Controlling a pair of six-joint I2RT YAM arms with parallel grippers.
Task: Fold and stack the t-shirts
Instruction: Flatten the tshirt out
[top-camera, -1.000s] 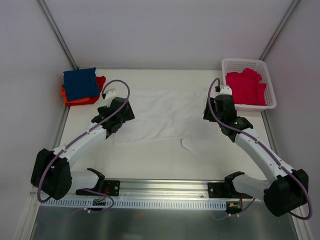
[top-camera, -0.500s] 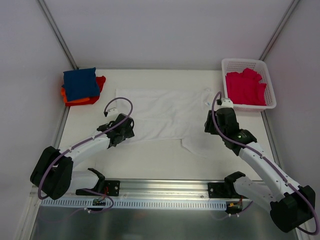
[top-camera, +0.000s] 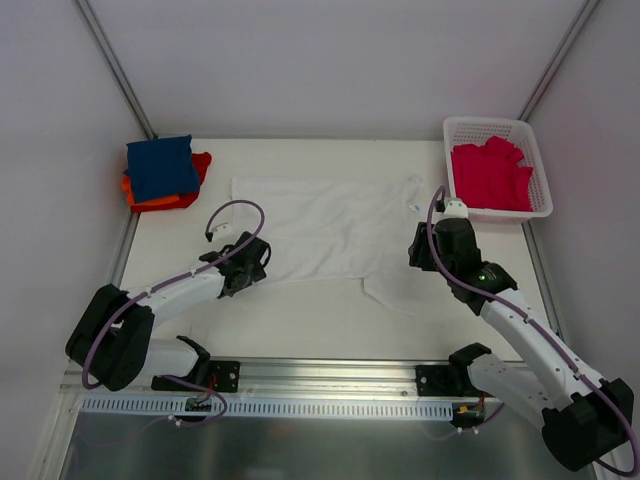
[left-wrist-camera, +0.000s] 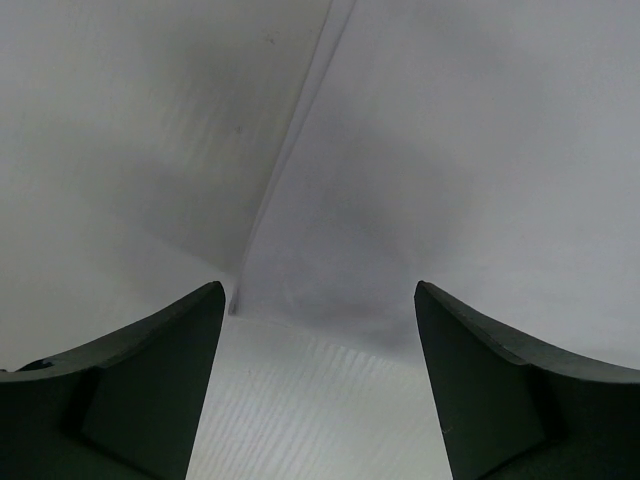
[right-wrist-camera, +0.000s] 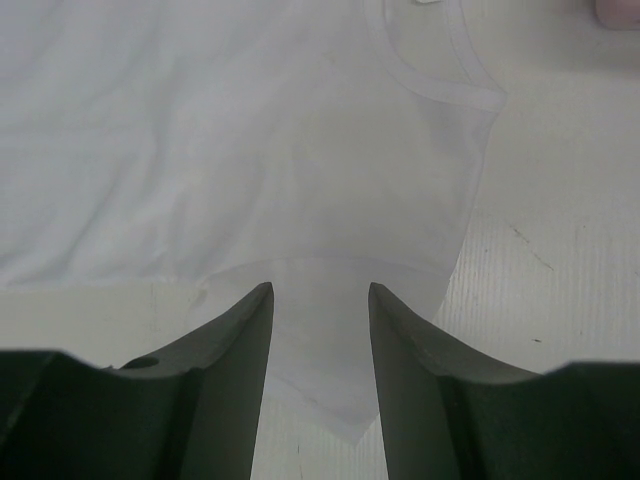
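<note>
Because both wrists cover their own tips in the overhead view, the state of each set of fingers is read from the wrist cameras only. The left fingers (left-wrist-camera: 200, 320) stand wide apart with nothing between them; they point down at the counter, and a hem corner of the white t-shirt shows below them. The right fingers (right-wrist-camera: 255, 320) stand moderately apart, gripping nothing, and are poised over a sleeve of the white t-shirt (right-wrist-camera: 250, 150); their tips do not touch the cloth. In that view the collar band (right-wrist-camera: 430, 80) runs off the upper edge. Overhead, the white t-shirt (top-camera: 320, 225) lies spread flat at mid-counter (top-camera: 300, 320), neck toward the basket (top-camera: 495, 122), one sleeve pointing at the near edge, with shallow wrinkles across the body. A folded navy blue t-shirt (top-camera: 160, 168) sits at the far left corner on an orange-red t-shirt (top-camera: 198, 165), which it largely hides. Crumpled crimson-pink t-shirts (top-camera: 492, 172) fill the basket at the far right; their count cannot be made out.
</note>
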